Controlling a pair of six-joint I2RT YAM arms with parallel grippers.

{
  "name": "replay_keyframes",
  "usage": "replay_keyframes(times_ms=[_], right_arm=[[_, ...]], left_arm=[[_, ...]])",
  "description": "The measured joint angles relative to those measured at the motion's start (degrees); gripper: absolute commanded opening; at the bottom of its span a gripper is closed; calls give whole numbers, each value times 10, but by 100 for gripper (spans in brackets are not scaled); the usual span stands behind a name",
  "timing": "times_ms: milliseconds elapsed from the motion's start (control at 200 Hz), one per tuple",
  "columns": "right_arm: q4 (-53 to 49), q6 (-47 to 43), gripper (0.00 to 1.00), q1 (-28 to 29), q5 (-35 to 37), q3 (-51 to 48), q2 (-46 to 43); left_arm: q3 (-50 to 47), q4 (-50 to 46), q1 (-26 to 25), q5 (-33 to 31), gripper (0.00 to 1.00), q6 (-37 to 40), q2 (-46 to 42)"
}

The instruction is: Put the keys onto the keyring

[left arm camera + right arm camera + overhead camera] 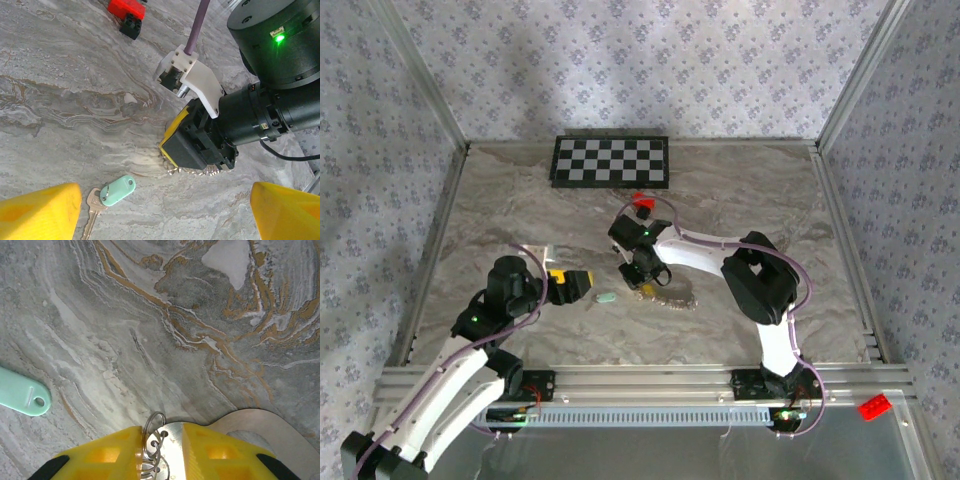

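The key, a thin metal one on a pale mint-green tag, lies flat on the marble table, left of the keyring. My left gripper hovers open just short of it, its yellow fingertips wide apart, with the key near the left one. My right gripper points down onto the keyring's left end. In the right wrist view its yellow fingers straddle the wire coils with a narrow gap. The left finger touches the ring; the right one stands clear of it.
A flat metal plate and a tan rounded piece lie under the right fingers. A red block sits behind the right arm, before the checkerboard. Another red block rests on the front rail.
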Motion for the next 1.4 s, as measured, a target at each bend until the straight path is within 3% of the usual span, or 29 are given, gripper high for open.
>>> replay_keyframes(times_ms=[690,1174,1404], right_arm=[[-11,-11,14,1,9,6,11],[-11,-19,0,2,19,6,10],[5,-31,0,4,28,-29,-33]], left_arm=[[0,-10,0,-7,85,4,-30],[0,-13,0,-12,73,11,-30],[0,0,0,-7,71,11,-27]])
